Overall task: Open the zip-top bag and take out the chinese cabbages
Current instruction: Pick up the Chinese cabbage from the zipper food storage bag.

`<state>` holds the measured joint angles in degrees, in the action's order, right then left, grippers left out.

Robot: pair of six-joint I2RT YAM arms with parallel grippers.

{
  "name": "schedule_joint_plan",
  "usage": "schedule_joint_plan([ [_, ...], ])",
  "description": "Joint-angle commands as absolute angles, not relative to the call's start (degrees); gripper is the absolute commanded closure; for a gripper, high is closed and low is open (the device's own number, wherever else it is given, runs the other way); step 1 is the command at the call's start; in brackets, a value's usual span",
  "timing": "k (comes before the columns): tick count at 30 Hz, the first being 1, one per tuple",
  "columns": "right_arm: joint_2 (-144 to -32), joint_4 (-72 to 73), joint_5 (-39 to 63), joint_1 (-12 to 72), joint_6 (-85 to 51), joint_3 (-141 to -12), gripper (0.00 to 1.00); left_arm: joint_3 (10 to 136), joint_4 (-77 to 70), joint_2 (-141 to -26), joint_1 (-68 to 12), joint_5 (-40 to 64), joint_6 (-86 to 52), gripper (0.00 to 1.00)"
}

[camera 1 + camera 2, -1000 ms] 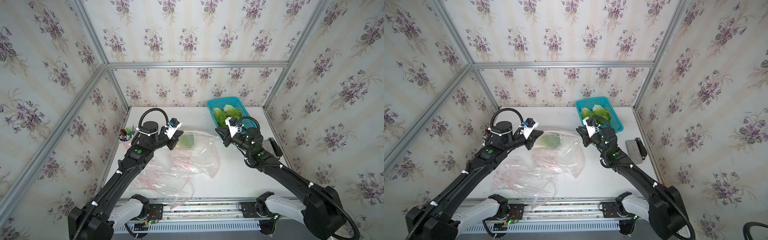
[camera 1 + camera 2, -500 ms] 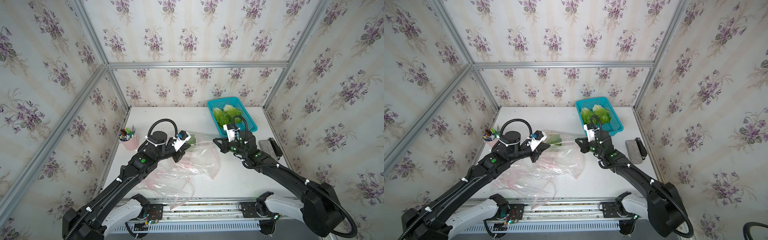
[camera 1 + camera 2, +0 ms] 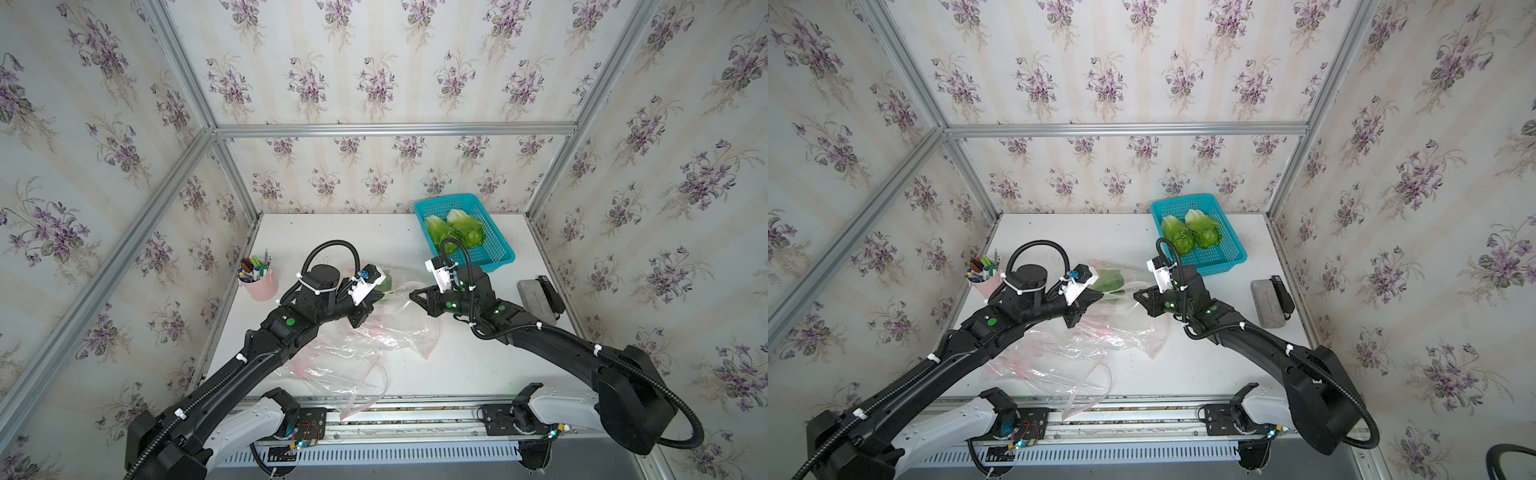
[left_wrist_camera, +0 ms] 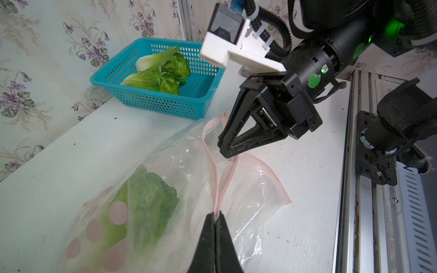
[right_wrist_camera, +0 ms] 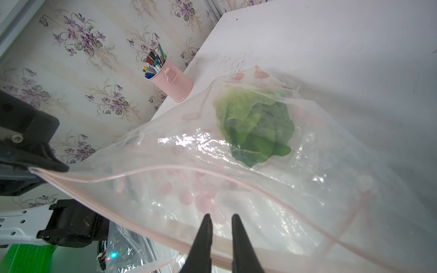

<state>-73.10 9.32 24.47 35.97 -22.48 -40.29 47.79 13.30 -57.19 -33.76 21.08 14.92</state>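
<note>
The white table (image 3: 332, 232) (image 3: 1059, 232) carries everything, and both black arms reach in from its front rail. Near its middle lies the clear zip-top bag (image 3: 399, 316) (image 3: 1125, 320), printed with pink dots and edged with a pink zip strip, its mouth lifted off the table between the two hands. A second clear bag (image 3: 332, 365) (image 3: 1050, 361) lies crumpled in front of it, reaching to the front edge. At the back right corner stands a turquoise mesh basket (image 3: 496, 237) (image 3: 1229, 237) (image 4: 165, 104) with two chinese cabbages (image 3: 453, 232) (image 3: 1192, 237) (image 4: 160, 78) lying in it side by side and touching, pale bases toward the back wall. A third chinese cabbage (image 3: 1111, 282) (image 4: 146, 201) (image 5: 255, 127) is inside the zip-top bag, toward its closed end, resting on the table. The left hand (image 4: 215, 214) (image 3: 1096, 296) has its fingers pressed together, clamped on the pink zip strip. The right hand (image 5: 221, 216) (image 4: 224, 151) (image 3: 413, 296) faces it at the bag's rim; its fingers stand a little apart with a narrow gap, and whether any film lies between them cannot be told. A pink pen cup (image 3: 259, 284) (image 3: 982, 284) (image 5: 172, 82) full of markers stands at the left edge, well apart from the bags. A grey block (image 3: 536, 299) (image 3: 1268, 303) lies near the right edge with a black object (image 3: 550, 293) against its far side
</note>
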Motion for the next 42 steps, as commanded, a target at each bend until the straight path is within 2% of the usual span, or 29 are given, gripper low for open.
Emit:
schedule_joint_plan([
  [1,-74.12,10.02,22.26,35.95,-22.26,-41.75,0.81,47.61,13.01,-57.14,-34.01,21.82,15.35,1.0],
  [3,-75.23,9.73,21.51,35.99,-21.69,-42.87,0.74,47.55,12.96,-57.13,-34.18,22.5,15.71,1.0],
  [5,-76.65,10.57,20.31,35.96,-21.23,-43.42,0.58,47.53,12.97,-57.22,-34.42,22.83,15.92,1.0],
  [8,-78.65,15.15,21.08,36.0,-20.67,-42.6,0.49,47.54,12.93,-57.3,-34.58,23.09,16.12,1.0],
  [17,-87.6,23.89,27.1,36.11,-22.23,-43.05,0.44,47.09,12.59,-58.0,-34.77,22.92,15.94,1.0],
  [25,-94.93,26.79,28.83,36.83,-22.45,-46.96,0.48,45.58,9.2,-59.83,-34.87,20.67,12.51,1.0],
  [26,-94.93,28.68,28.7,36.91,-22.58,-46.43,0.48,45.38,8.74,-59.95,-34.89,19.65,11.65,0.94],
  [27,-94.84,29.97,28.19,36.89,-22.63,-46.01,0.48,45.27,8.43,-59.98,-34.88,18.51,11.0,0.82],
  [28,-94.62,31.25,27.83,36.85,-22.43,-45.75,0.48,45.17,8.08,-59.88,-34.89,16.92,10.07,0.58],
  [29,-94.58,31.97,27.64,36.87,-22.01,-45.66,0.48,45.05,7.69,-59.64,-34.85,14.92,8.85,0.19],
  [30,-94.64,32.02,27.26,36.89,-21.69,-45.81,0.48,45.04,7.23,-59.38,-34.89,12.91,7.86,0.01],
  [35,-97.51,32.6,27.22,36.91,-18.88,-46.69,0.44,48.25,8.04,-58.13,-34.05,-9.56,-3.5,0.0],
  [36,-98.08,33.36,27.33,36.91,-18.45,-46.46,0.44,49.76,10.13,-58.54,-33.05,-11.11,-5.63,0.0],
  [42,-100.18,42.38,29.37,36.88,-18.07,-43.49,0.41,61.97,24.29,-69.68,-22.96,-3.42,-13.65,0.0],
])
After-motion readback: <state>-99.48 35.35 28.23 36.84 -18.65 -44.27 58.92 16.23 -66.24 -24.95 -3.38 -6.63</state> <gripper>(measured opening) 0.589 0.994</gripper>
